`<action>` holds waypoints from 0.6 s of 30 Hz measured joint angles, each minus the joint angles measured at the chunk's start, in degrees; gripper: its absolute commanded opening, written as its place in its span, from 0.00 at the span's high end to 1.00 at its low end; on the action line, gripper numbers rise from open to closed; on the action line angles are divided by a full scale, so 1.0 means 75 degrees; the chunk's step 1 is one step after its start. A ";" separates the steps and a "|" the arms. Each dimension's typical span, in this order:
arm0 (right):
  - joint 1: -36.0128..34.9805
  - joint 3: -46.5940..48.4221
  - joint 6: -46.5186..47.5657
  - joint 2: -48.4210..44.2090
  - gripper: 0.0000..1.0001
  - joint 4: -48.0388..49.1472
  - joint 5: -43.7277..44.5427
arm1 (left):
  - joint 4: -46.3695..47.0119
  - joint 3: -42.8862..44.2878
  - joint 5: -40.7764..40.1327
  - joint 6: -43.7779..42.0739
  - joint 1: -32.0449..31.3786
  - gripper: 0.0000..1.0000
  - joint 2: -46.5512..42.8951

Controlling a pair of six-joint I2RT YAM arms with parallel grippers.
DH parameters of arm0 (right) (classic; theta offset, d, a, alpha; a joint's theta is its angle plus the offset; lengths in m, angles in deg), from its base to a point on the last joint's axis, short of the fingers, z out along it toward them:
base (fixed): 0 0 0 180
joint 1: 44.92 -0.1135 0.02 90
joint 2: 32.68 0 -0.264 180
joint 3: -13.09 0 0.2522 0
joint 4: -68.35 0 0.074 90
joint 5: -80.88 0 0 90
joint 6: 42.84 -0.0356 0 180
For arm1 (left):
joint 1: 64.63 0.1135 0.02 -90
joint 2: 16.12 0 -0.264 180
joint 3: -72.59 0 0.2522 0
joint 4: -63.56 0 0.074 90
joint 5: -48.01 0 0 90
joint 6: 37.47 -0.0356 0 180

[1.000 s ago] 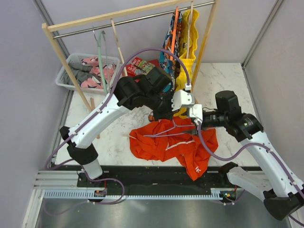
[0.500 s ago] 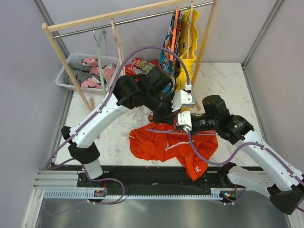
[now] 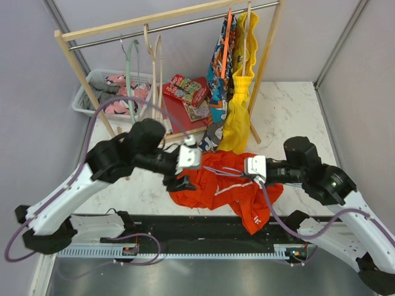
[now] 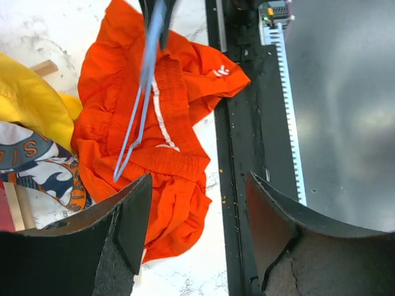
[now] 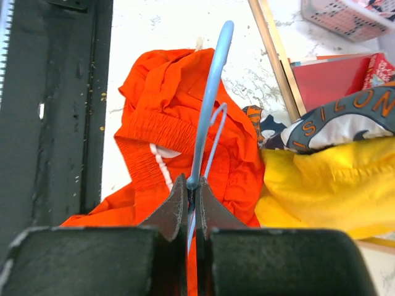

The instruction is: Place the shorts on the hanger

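Since a second ago the left gripper [image 4: 197, 185] has swung back to the centre-left of the frame, fingers apart and empty, beside the left edge of the shorts [image 3: 213, 191]. These lie crumpled mid-frame on the tabletop [image 3: 284, 111]. Over them the right gripper [image 5: 191, 198] is clamped on the hanger [image 5: 208, 105]; whether the hanger touches the fabric is unclear.

The shorts [image 3: 216, 188]: bright orange-red w/ thin white side stripes & a small white logo, lying crumpled in a heap at the table's [image 3: 290, 111] near edge. The hanger [image 5: 208, 117] is thin, light-blue, pinched in my right gripper [image 5: 191, 185] & stretched out over the shorts' middle; can't tell if it touches them.
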 measured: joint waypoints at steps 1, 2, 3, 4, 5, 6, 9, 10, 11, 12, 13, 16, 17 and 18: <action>0.0000 0.0050 0.0003 -0.0172 1.00 -0.0169 0.0003 | 0.0198 -0.0443 0.0058 -0.0102 -0.0009 0.32 -0.0466; 0.0000 0.0166 0.0026 -0.0376 1.00 -0.0484 -0.0003 | 0.0361 -0.0924 0.0117 -0.0265 -0.0035 0.32 -0.0933; 0.0000 0.0283 0.0044 -0.0519 1.00 -0.0749 -0.0006 | 0.0478 -0.1405 0.0146 -0.0472 -0.0093 0.32 -0.1384; 0.0000 0.0376 0.0067 -0.0621 1.00 -0.0959 -0.0003 | 0.0571 -0.1743 0.0134 -0.0641 -0.0160 0.31 -0.1655; 0.0000 0.0501 0.0198 -0.0711 1.00 -0.1282 0.0017 | 0.0659 -0.2142 0.0044 -0.0895 -0.0361 0.31 -0.1886; 0.0000 0.0577 0.0312 -0.0755 1.00 -0.1533 0.0035 | 0.0761 -0.2509 -0.0093 -0.1110 -0.0635 0.30 -0.1996; 0.0000 0.0615 0.0688 -0.0752 1.00 -0.2296 0.0149 | 0.1230 -0.3742 -0.0950 -0.1714 -0.1626 0.29 -0.1967; 0.0000 0.0612 0.0784 -0.0720 1.00 -0.2480 0.0169 | 0.1335 -0.4001 -0.1189 -0.1853 -0.1795 0.29 -0.1868; 0.0000 0.0612 0.0895 -0.0667 1.00 -0.2681 0.0189 | 0.1492 -0.4287 -0.1495 -0.2017 -0.1999 0.29 -0.1682; 0.0000 0.0606 0.0988 -0.0624 1.00 -0.2815 0.0207 | 0.1606 -0.4470 -0.1731 -0.2130 -0.2124 0.29 -0.1521; 0.0000 0.0592 0.1096 -0.0562 1.00 -0.2961 0.0256 | 0.1824 -0.4677 -0.2049 -0.2261 -0.2226 0.28 -0.1343; 0.0000 0.0408 0.1326 -0.0449 1.00 -0.3177 0.0379 | 0.2521 -0.5071 -0.2786 -0.2585 -0.2401 0.28 -0.0866; 0.0000 0.0341 0.1343 -0.0437 1.00 -0.3188 0.0402 | 0.2696 -0.5120 -0.2906 -0.2629 -0.2422 0.28 -0.0761; 0.0000 0.0219 0.1376 -0.0437 1.00 -0.3185 0.0452 | 0.3016 -0.5190 -0.3115 -0.2702 -0.2445 0.27 -0.0545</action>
